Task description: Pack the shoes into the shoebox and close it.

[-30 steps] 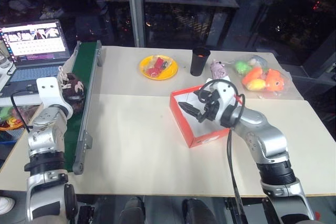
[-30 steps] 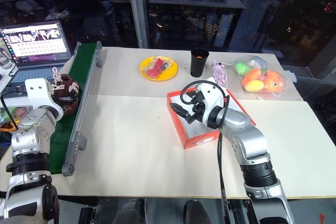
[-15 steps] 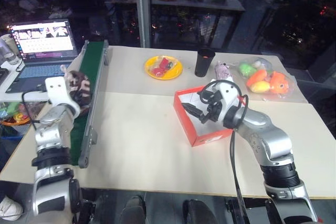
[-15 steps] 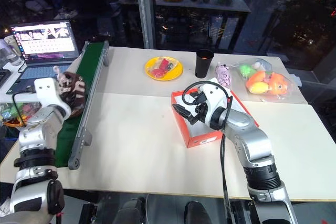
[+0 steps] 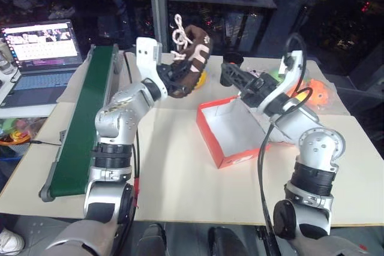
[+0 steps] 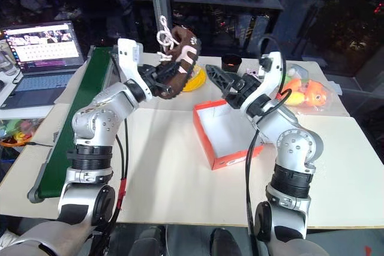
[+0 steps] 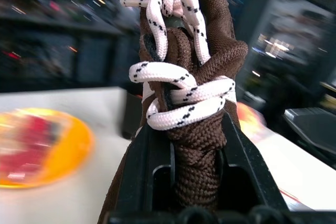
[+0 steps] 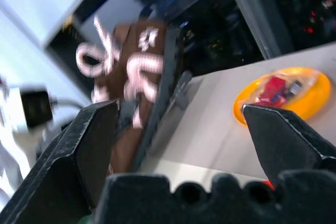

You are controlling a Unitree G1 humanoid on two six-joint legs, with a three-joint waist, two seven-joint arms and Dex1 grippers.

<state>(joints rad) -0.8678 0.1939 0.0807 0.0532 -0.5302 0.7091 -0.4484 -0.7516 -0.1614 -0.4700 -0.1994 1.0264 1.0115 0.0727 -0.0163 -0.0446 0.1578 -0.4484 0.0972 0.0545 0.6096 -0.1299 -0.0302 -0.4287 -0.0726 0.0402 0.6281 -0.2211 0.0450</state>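
A dark brown shoe [image 5: 187,58] with white laces hangs in the air above the table's far middle. My left gripper [image 5: 174,79] is shut on it, and in the left wrist view the black fingers [image 7: 144,166] clamp the shoe [image 7: 194,93] from both sides. The red-orange shoebox [image 5: 207,142] stands open on the table to the right of the shoe, and the visible part of its white inside is bare. My right gripper [image 5: 237,79] is open and raised over the box's far edge, pointing toward the shoe [image 8: 142,77], with nothing between its fingers [image 8: 89,145].
A green conveyor belt [image 5: 84,118] runs along the table's left side, with a laptop [image 5: 39,46] beyond it. A yellow plate [image 8: 283,95], a black cup [image 6: 230,63] and a bag of toy fruit [image 5: 315,91] sit along the far edge.
My left gripper closed on the shoe at the belt and swung it up and right toward the box. My right gripper rose from above the box and rolled, staying open.
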